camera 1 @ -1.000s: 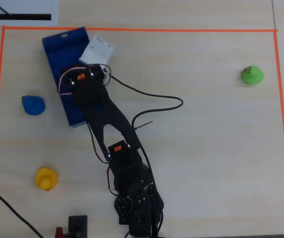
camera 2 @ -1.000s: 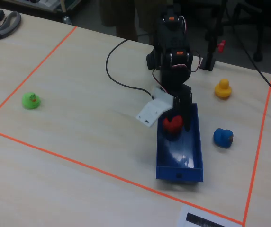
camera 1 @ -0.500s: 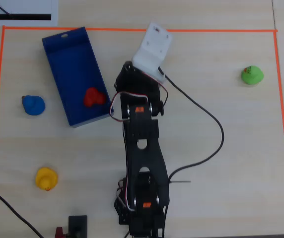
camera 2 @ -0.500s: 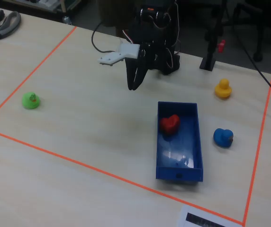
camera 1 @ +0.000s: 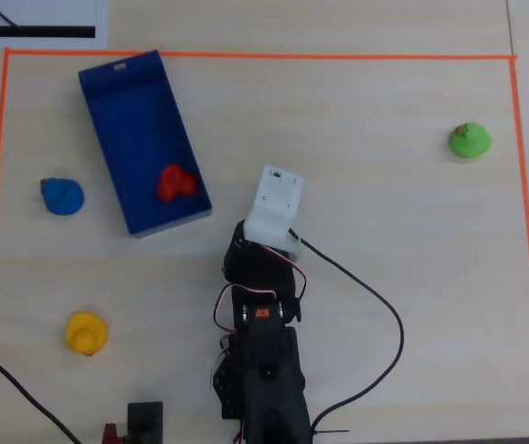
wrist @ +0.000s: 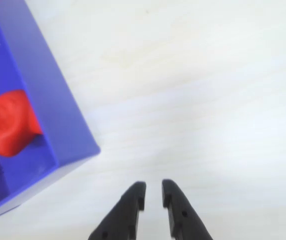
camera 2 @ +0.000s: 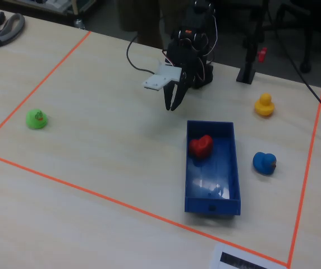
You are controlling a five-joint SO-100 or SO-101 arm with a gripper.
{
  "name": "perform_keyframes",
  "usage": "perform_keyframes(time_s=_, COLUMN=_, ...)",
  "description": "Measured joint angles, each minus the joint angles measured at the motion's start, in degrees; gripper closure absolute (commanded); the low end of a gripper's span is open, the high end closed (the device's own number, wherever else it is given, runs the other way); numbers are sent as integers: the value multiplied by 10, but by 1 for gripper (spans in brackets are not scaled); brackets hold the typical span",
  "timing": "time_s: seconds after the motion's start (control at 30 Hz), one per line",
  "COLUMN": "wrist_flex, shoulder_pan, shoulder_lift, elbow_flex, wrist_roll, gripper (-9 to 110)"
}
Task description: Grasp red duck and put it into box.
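The red duck (camera 1: 176, 182) lies inside the blue box (camera 1: 135, 120), near its short end closest to the arm. It also shows in the wrist view (wrist: 8, 122) and the fixed view (camera 2: 201, 145), inside the box (wrist: 58, 110) (camera 2: 214, 182). My gripper (wrist: 153, 189) hangs over bare table beside that end of the box, clear of it. Its black jaws are nearly together with only a narrow gap, and they hold nothing. In the fixed view the gripper (camera 2: 172, 106) points down just beyond the box. In the overhead view the white camera mount (camera 1: 274, 205) hides the fingertips.
A green duck (camera 1: 469, 140), a blue duck (camera 1: 62, 195) and a yellow duck (camera 1: 86, 333) sit apart on the table inside an orange tape border (camera 1: 246, 55). A black cable (camera 1: 375, 305) loops beside the arm base.
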Motion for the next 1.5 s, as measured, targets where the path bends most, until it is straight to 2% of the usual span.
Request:
perform_keyframes(time_s=0.1, wrist_flex=20, shoulder_pan=2, shoulder_lift=54, elbow_flex=47, wrist_roll=0, gripper=101)
perform_keyframes(time_s=0.23, wrist_flex=105, shoulder_pan=0, shoulder_lift=117, elbow_flex=56, wrist_roll=0, gripper=101)
perform_keyframes(time_s=0.53, wrist_flex=274, shoulder_pan=-16, shoulder_lift=134, elbow_flex=56, wrist_roll=-37, gripper=101)
perform_keyframes(time_s=1.5, wrist_flex=282, shoulder_pan=-4, shoulder_lift=141, elbow_flex=56, wrist_roll=-43, gripper=99)
